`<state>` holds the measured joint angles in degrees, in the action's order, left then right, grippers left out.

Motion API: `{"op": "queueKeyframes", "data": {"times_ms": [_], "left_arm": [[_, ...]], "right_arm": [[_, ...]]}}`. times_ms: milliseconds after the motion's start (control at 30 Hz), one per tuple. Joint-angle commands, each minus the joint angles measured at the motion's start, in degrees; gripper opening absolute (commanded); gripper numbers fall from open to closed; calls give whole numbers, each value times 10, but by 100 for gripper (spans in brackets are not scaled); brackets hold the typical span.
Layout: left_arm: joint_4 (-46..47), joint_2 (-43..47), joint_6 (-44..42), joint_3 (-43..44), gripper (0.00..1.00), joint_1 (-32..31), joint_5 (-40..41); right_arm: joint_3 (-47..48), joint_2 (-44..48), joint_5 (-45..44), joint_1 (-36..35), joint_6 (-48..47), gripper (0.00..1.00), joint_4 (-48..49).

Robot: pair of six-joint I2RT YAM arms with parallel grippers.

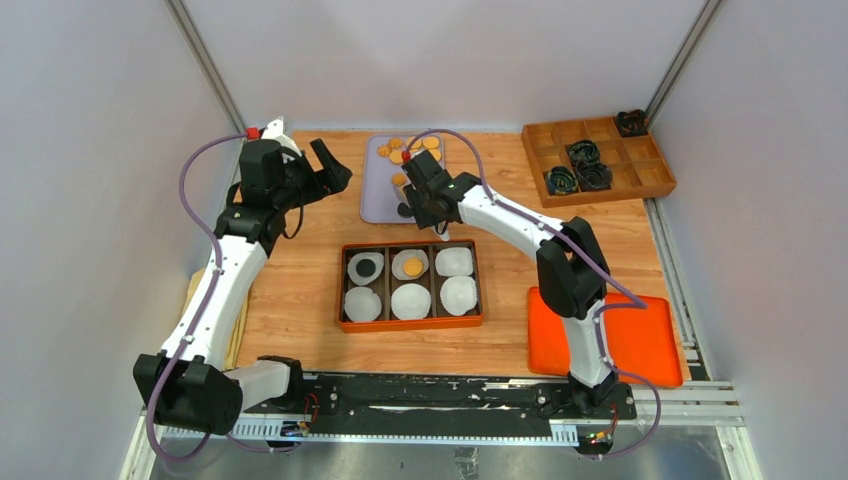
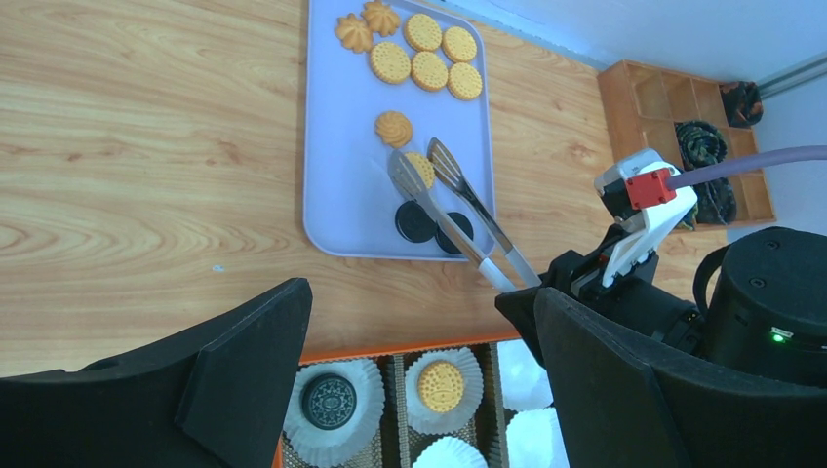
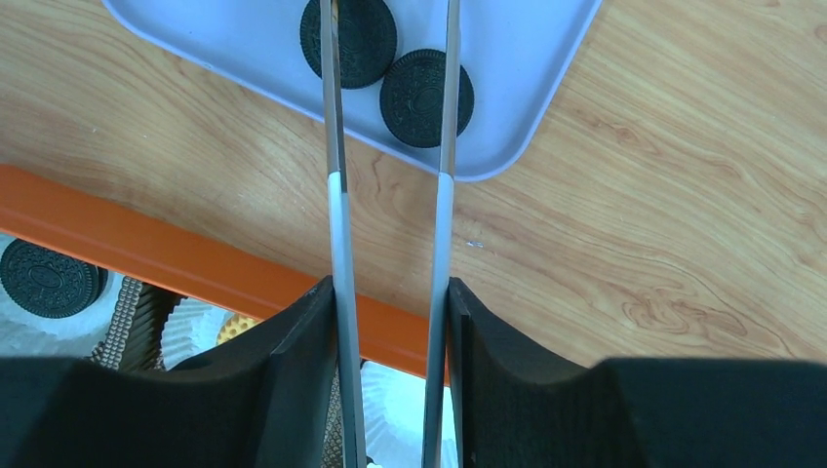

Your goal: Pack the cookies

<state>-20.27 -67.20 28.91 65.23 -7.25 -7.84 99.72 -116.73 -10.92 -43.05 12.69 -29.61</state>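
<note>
Right gripper [image 3: 390, 292] clamps tongs [image 3: 338, 214] whose tips reach cookies [image 2: 429, 70] on tray [image 2: 336, 146].

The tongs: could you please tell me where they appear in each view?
Top external: tongs above centre, reaching from the right hand over the purple tray.
Left wrist: centre, tips over the tray.
Right wrist: two arms running up the middle to the tray.
Shared landmark: the purple tray.

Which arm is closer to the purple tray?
Right. The right gripper sits at the near edge of the tray, its tongs reaching over it; the left gripper hangs off its left side.
</note>
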Motion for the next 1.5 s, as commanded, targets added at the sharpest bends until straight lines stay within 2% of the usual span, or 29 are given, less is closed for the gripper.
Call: {"op": "queueKeyframes", "data": {"times_ms": [0, 367, 733, 933, 1200, 1467], "left_arm": [[-3, 4, -4, -5, 93, 1, 0], [-5, 9, 2, -8, 93, 1, -6], [5, 4, 13, -12, 93, 1, -20], [12, -5, 21, -12, 92, -1, -29], [8, -2, 22, -13, 92, -4, -26], [6, 7, 21, -16, 92, -5, -27]], "right_arm": [[10, 41, -13, 5, -2, 5, -12], [-91, 219, -20, 5, -13, 0, 0], [-313, 453, -11, -16, 24, 2, -63], [-371, 484, -7, -42, 70, 2, -93], [-383, 492, -26, -99, 112, 2, -151], [-400, 512, -45, -121, 139, 2, -179]]}}
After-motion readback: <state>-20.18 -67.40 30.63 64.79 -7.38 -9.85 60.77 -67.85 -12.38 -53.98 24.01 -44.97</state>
